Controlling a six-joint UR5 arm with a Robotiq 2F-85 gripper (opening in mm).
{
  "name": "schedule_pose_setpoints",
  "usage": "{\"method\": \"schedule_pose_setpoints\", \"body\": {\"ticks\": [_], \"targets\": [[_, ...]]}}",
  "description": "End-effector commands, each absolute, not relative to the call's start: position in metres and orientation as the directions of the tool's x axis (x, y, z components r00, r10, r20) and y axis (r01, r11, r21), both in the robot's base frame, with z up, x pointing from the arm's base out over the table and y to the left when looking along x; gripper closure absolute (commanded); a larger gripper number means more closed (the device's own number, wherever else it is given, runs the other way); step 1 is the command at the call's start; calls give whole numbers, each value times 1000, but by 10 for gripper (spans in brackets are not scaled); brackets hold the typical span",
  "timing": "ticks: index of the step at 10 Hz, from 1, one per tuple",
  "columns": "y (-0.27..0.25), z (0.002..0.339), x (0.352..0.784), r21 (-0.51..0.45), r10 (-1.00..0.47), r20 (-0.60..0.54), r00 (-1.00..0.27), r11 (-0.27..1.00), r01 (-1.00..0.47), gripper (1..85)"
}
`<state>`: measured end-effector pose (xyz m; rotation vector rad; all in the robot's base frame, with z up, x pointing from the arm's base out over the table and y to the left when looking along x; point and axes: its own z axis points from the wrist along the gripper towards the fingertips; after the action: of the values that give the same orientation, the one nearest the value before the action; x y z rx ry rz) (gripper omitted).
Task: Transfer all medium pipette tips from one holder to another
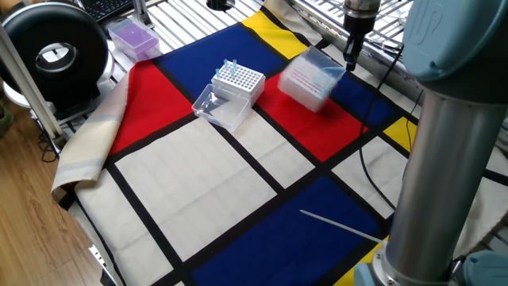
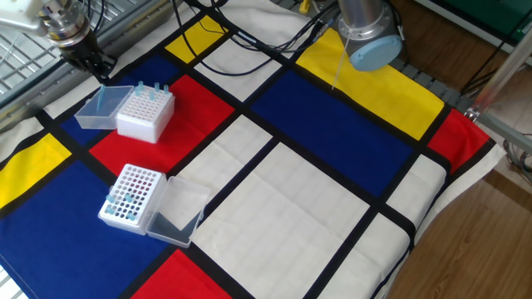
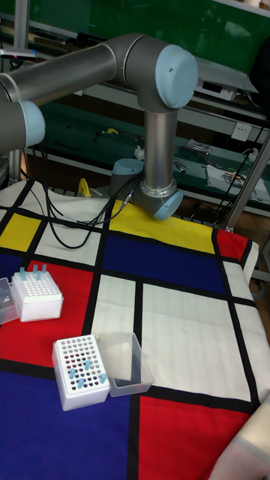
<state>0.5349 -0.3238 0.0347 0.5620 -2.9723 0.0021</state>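
The gripper sat at about 10 o'clock of the holder, touching its clear lid; couldn't tell if the jaws were clenched. Medium pipette tips stood upright at the holder's far edge, toward 4 o'clock of the gripper

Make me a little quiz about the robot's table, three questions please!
1. True or false: the white box by the end effector and the other white box both have their lids open.
2. Pick one: the little box beside the cloth is A green, B purple, C orange.
3. Which white box has pipette tips poking up above its top?
Key: 1 true; 2 B; 3 both of them.
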Motion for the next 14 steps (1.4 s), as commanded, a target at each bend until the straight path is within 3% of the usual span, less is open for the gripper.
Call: {"method": "schedule_pose_setpoints", "body": {"ticks": [1, 14], "targets": [[-325, 35, 536, 15, -353, 112, -929, 935, -353, 843], [-318, 34, 540, 5, -309, 108, -945, 951, -310, 843]]}}
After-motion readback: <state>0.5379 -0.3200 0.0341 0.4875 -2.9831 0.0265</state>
